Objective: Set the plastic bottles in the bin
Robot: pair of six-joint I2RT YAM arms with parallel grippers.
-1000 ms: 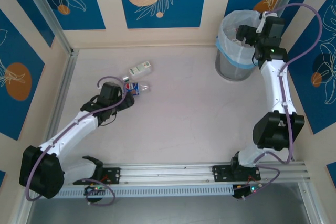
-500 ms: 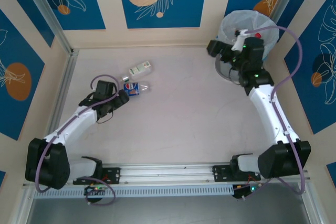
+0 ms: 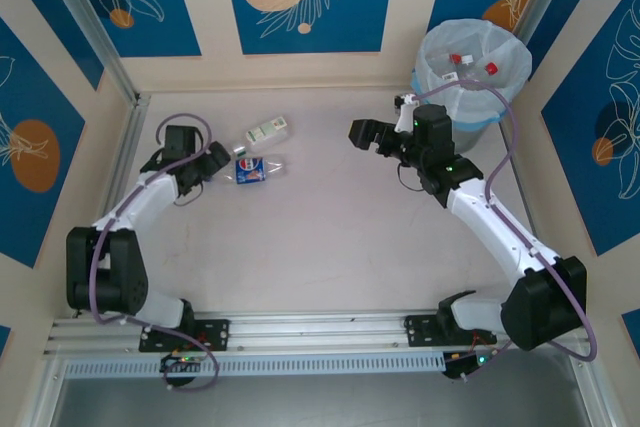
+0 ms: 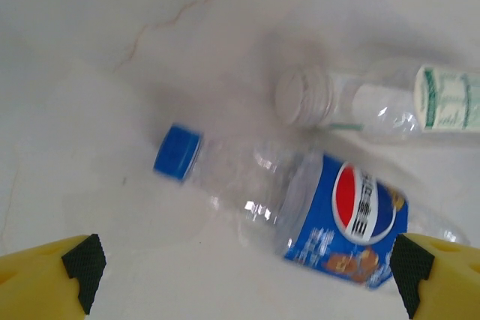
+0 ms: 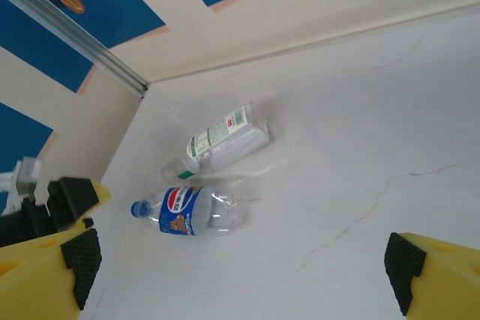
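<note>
In the left wrist view everything is a little soft. The small print on the blue-label bottle (image 4: 352,222) cannot be read, and its base goes partly behind a finger (image 4: 442,271) of the left tool (image 4: 246,271) at the lower right. The white-cap bottle (image 4: 375,103) is cut by the right edge. In the top view, the bottles inside (image 3: 455,59) the bin (image 3: 515,82) are too small to tell apart.

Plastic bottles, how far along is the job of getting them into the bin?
Done: at least two red-capped bottles lie inside the bin. In hand: nothing. The left gripper is open, facing the blue-label bottle, and the right gripper is open and empty above the table. Left: the blue-label bottle and the green-white-label bottle both lie on the table.
</note>
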